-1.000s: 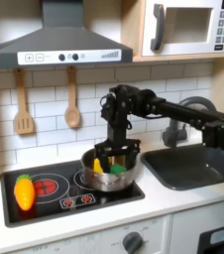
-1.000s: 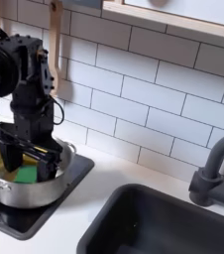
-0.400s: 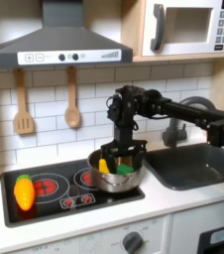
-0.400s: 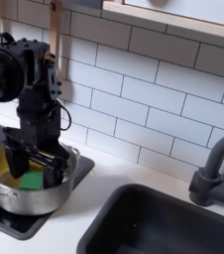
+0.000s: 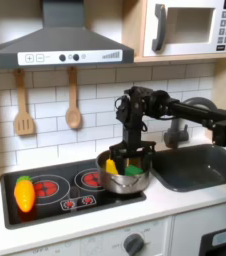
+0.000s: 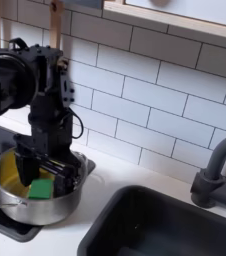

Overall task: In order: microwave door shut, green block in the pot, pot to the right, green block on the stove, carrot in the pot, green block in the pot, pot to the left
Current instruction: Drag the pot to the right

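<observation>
In both exterior views the steel pot (image 5: pixel 117 185) (image 6: pixel 25 209) sits at the right edge of the black stove (image 5: pixel 55 203), partly over the counter. The green block (image 5: pixel 135 170) (image 6: pixel 40 188) lies inside it beside a yellow piece (image 5: pixel 110 166). My gripper (image 5: pixel 128 160) (image 6: pixel 45 168) reaches down into the pot, open, fingers spread wide on either side of the block. The orange carrot (image 5: pixel 23 192) lies on the left burner. The microwave door (image 5: pixel 183 28) is shut.
The grey sink (image 5: pixel 200 168) (image 6: pixel 155 225) lies just right of the pot, with a dark faucet (image 6: pixel 215 172) behind it. A wooden spatula (image 5: pixel 23 105) and a wooden spoon (image 5: pixel 73 100) hang on the tiled wall under the hood.
The pot, with the green block inside and my gripper in it, has slid to the right in both exterior views, off the right burner toward the sink.
</observation>
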{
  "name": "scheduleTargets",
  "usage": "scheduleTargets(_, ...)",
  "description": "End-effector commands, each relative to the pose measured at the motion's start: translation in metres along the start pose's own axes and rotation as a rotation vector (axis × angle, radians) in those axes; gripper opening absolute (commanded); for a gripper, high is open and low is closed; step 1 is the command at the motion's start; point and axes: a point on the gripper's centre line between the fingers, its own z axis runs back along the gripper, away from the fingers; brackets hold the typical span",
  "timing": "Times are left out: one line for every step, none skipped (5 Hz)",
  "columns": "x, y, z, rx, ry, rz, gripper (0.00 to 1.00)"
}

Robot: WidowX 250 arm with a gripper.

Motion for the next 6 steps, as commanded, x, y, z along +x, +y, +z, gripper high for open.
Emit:
scheduleTargets(0.001, -0.014, -0.003, -0.011, 0.005, -0.031, 1.00)
scheduleTargets(-0.001, -0.022, -0.003, -0.020, 0.007, -0.048, 1.00)
scheduleTargets(-0.002, -0.025, -0.003, -0.022, 0.008, -0.054, 1.00)
scheduleTargets(-0.001, -0.026, -0.002, -0.021, 0.008, -0.054, 1.00)
scheduleTargets(-0.002, -0.023, -0.002, -0.008, 0.008, -0.034, 0.00)
scheduleTargets(-0.002, -0.021, -0.001, 0.013, 0.005, -0.010, 0.00)
